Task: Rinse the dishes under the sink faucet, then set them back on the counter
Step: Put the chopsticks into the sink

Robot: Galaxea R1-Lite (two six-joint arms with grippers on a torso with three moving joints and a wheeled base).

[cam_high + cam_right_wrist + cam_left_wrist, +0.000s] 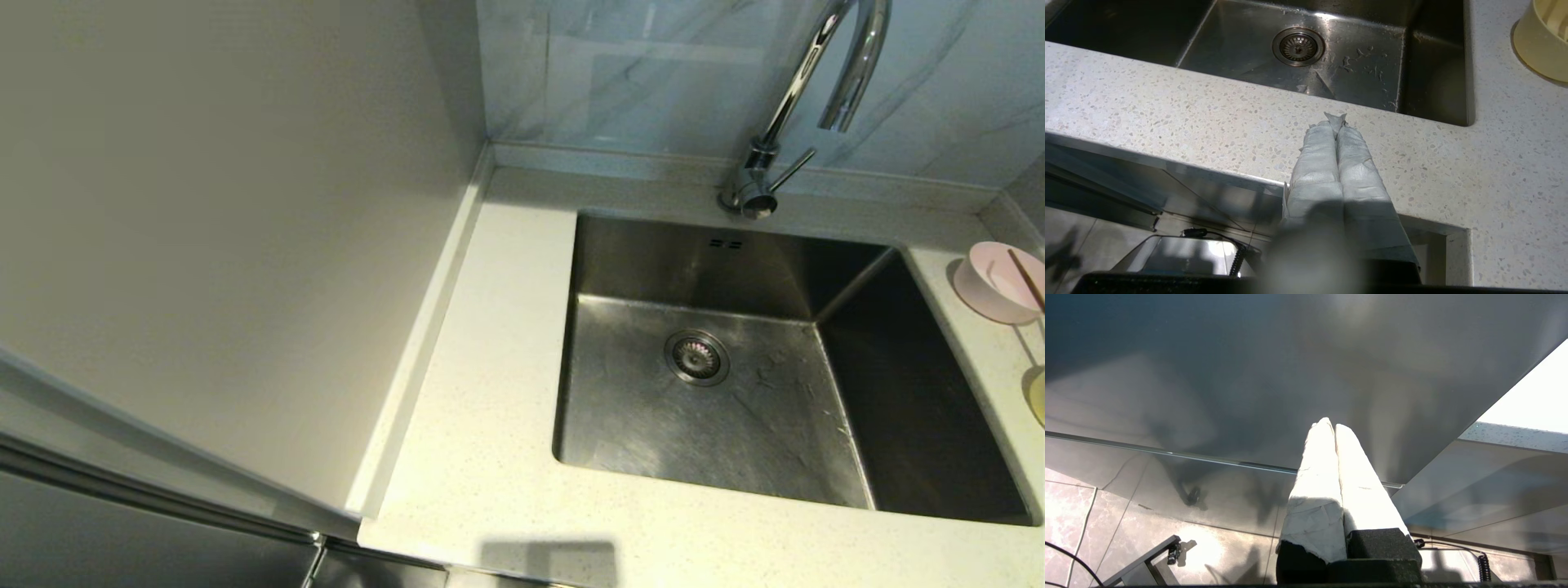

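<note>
No writing shows. Pink bowl [998, 282] holding chopsticks [1026, 279] sits beside the sink [710, 384]; yellow bowl [1544, 38] nearby. Left gripper [1334, 425] and right gripper [1336, 121] are both closed, empty.

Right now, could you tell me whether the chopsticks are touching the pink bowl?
Touching: the head view shows the chopsticks lying across the pink bowl, resting on its rim.

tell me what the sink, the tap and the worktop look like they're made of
Sink: brushed stainless steel by the look, dull grey sheen with fine scuffs and water marks.
Faucet: polished chrome-like metal, mirror-bright reflections along the gooseneck.
Counter: off-white stone or stone composite, finely speckled and smooth; which of the two cannot be told.
</note>
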